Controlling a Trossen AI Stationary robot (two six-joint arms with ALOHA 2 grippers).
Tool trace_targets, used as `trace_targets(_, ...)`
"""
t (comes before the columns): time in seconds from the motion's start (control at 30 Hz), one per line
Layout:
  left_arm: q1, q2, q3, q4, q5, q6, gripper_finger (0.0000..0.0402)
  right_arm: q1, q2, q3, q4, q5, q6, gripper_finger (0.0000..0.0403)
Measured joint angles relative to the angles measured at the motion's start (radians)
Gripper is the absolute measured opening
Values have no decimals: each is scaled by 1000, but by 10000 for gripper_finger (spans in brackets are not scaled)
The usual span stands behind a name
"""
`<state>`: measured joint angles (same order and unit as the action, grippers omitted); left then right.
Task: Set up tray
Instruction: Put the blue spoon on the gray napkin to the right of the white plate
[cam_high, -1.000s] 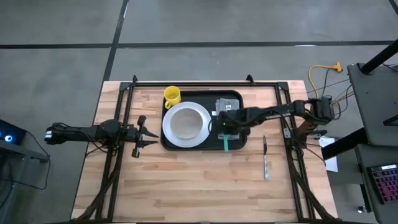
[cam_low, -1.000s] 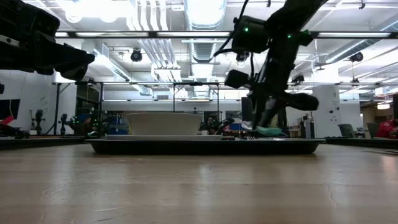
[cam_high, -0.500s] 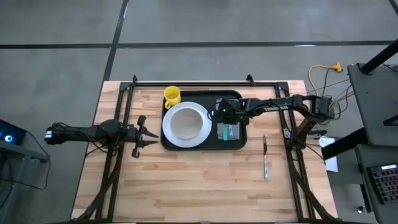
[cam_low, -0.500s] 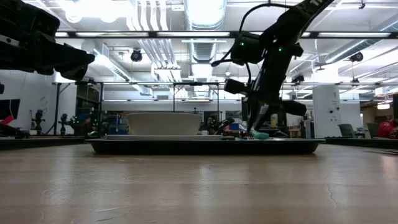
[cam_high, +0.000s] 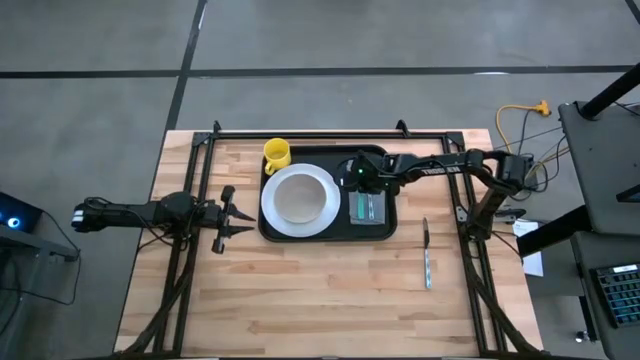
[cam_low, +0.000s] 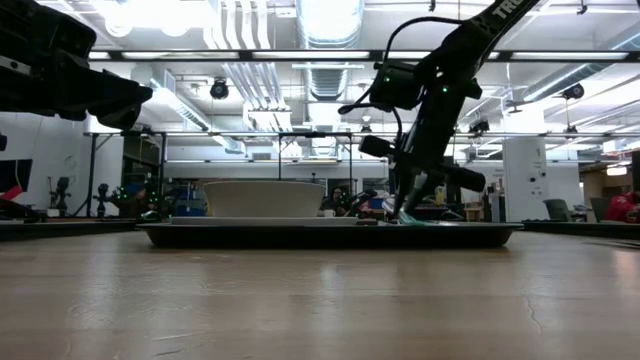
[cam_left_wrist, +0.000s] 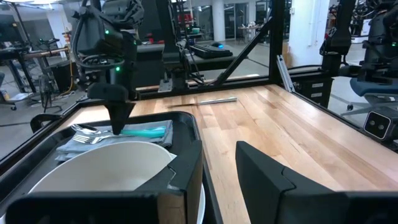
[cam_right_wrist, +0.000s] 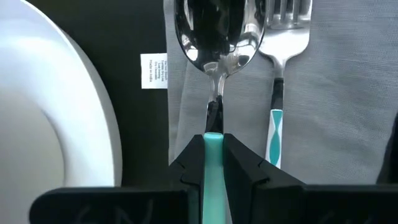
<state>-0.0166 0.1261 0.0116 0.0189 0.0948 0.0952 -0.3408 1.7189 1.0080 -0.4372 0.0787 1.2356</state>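
The black tray (cam_high: 320, 236) lies at the table's far middle. On it are a white plate (cam_high: 298, 198) and a grey napkin (cam_high: 368, 210) with a teal-handled fork (cam_right_wrist: 283, 37) and a teal-handled spoon (cam_right_wrist: 214, 28) side by side. My right gripper (cam_high: 362, 183) is over the napkin's far end, shut on the spoon. My left gripper (cam_high: 232, 216) waits open and empty to the left of the tray, above the table. My right gripper pinches the spoon's teal handle (cam_right_wrist: 212, 142) between its two fingers, close to the metal neck. The fingers come from above, pointing down, one on each side of the handle. The spoon lies along the napkin, bowl toward the far edge, beside the fork.
A yellow mug (cam_high: 276, 153) stands in the tray's far left corner. A knife (cam_high: 427, 255) lies on the wood to the right of the tray. Black frame rails run along the table's far edge and both sides.
My right gripper has gone toward the far edge and down with the spoon. The spoon, held tilted above the tray's near right part a second ago, now lies on the napkin beside the fork.
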Motion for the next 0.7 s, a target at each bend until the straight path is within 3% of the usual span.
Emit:
trace_targets(0.37, 0, 0, 0, 0, 0, 0, 83, -1, 1, 0, 3, 3, -17, 24)
trace_targets(0.7, 0, 0, 0, 0, 0, 0, 83, 0, 86, 1, 38, -5, -34, 24)
